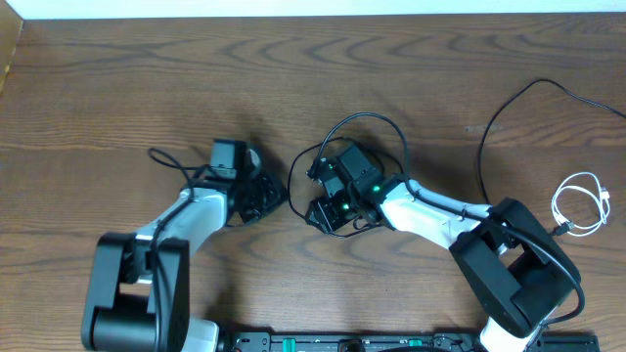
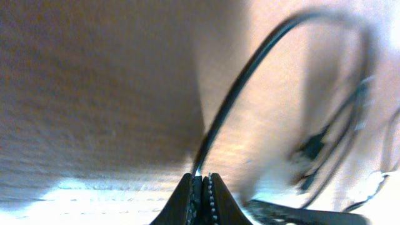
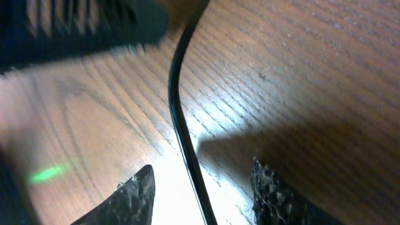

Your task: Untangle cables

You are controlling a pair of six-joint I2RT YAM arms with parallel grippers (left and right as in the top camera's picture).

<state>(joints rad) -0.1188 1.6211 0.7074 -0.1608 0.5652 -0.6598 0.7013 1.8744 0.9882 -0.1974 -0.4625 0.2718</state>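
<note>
blk cable (image 3: pixel 171 87) | wht cable (image 1: pixel 583 179) | table (image 1: pixel 117 78) brown, wood grain

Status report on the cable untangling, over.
Left tool shut on black cable. Right tool open, straddling black cable, no grip. White cable coiled apart, far right, not in the way.

One white cable (image 1: pixel 579 200), two black cables (image 1: pixel 364 121) (image 1: pixel 518 96), two arms (image 1: pixel 191 220) (image 1: pixel 430 210).
</note>
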